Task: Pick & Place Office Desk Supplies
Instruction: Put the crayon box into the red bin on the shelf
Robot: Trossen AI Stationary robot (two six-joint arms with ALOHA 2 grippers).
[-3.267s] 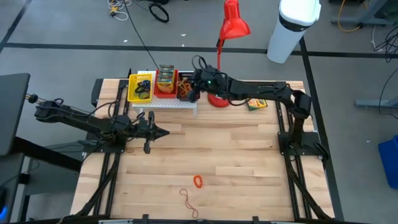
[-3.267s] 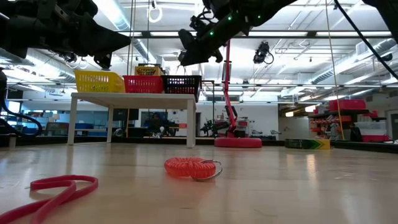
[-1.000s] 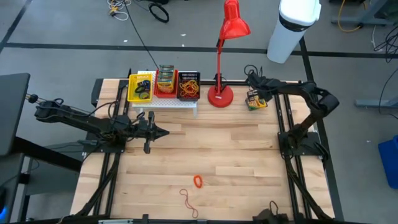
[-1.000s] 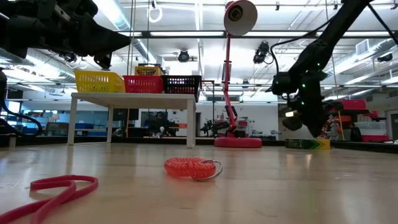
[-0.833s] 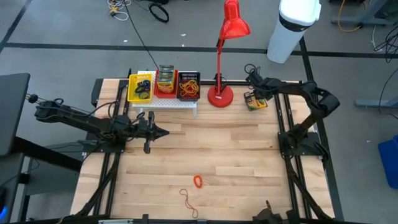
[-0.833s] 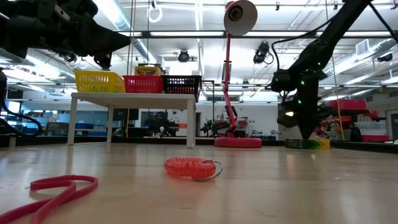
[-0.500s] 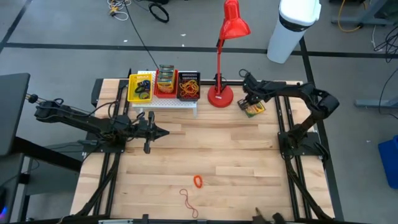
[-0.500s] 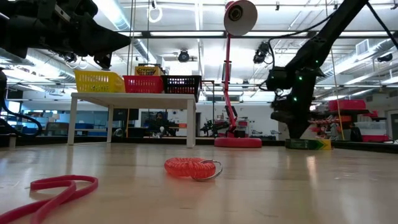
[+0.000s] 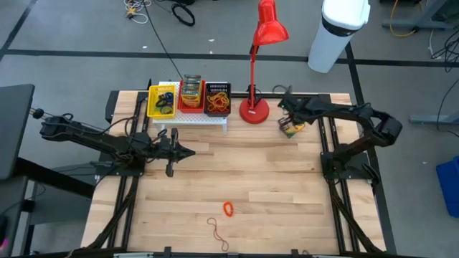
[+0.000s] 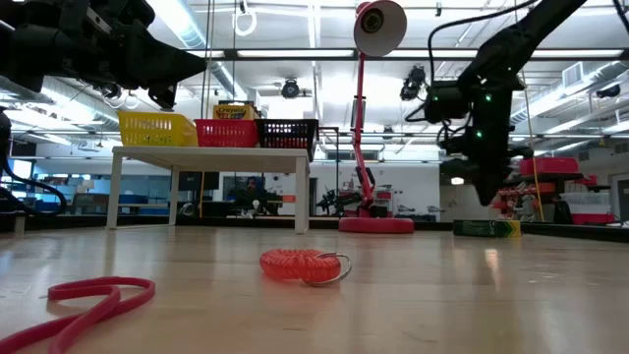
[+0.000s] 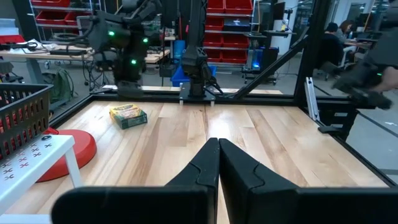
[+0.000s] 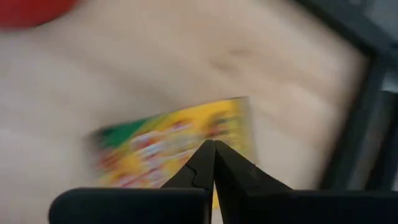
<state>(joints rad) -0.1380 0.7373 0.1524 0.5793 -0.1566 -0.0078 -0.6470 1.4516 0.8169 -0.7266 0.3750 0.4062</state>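
Observation:
A green-and-yellow crayon box (image 9: 291, 130) lies flat on the table's far right part, beside the lamp's red base (image 9: 253, 112); it also shows as the box (image 10: 486, 228) in the low view and the box (image 12: 174, 152) in the right wrist view. My right gripper (image 9: 288, 118) hangs shut just above it, pointing steeply down, clear of it in the low view (image 10: 487, 200). My left gripper (image 9: 188, 153) is shut and level over the table's left half, holding nothing. A red coil (image 9: 228, 208) and a thin red loop (image 9: 217, 231) lie near the front edge.
A white perforated rack (image 9: 190, 118) at the far left carries a yellow basket (image 9: 162, 101), a red basket (image 9: 191, 94) with crayon boxes and a black basket (image 9: 217, 99) with bands. The tall red lamp (image 9: 267, 25) stands beside it. Bare wood stretches across the table's middle.
My right gripper, shut, has come down over the crayon box and swung toward the table's right, tipping and rolling as it went. The box has slid slightly toward the near-left and turned on the table. My left arm kept still.

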